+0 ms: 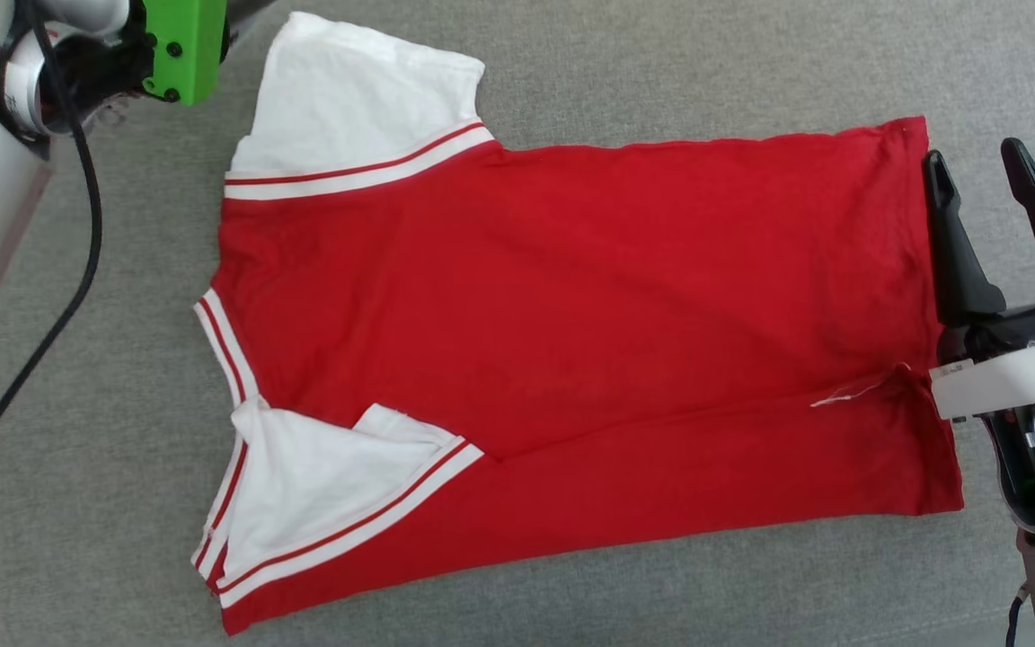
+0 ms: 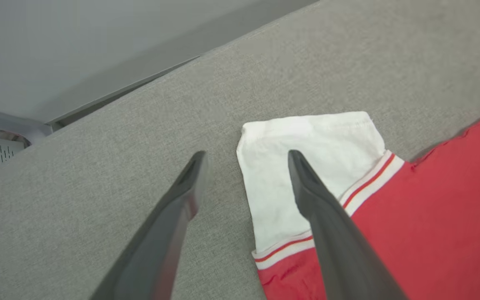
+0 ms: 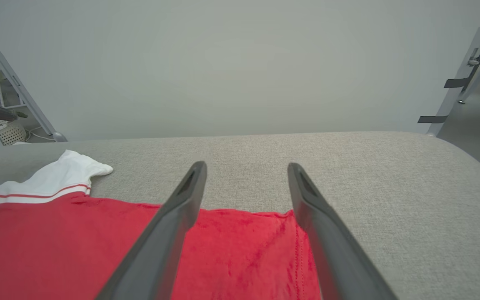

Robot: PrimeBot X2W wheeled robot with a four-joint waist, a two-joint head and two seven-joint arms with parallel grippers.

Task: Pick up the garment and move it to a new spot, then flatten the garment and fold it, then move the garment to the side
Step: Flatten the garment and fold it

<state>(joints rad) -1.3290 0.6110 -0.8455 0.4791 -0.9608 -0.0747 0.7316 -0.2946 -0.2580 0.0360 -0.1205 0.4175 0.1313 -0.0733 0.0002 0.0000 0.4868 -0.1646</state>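
Garment (image 1: 571,314) lies spread on the grey upholstered surface (image 1: 661,593); both my pincers are spread and hold nothing.

Garment runs lengthwise, neck end toward my left, hem (image 1: 917,296) toward my right, plain red side up. Its near long edge is folded over onto the body, and the near white sleeve (image 1: 320,476) lies bunched at that fold. The far white sleeve (image 2: 306,141) lies flat, jutting past the body. My left pincer (image 2: 246,153) hangs over that far sleeve, one finger over white cloth, the other over bare surface; they do not touch. My right pincer (image 1: 972,151) sits at the hem's far corner, fingers wide apart, empty.
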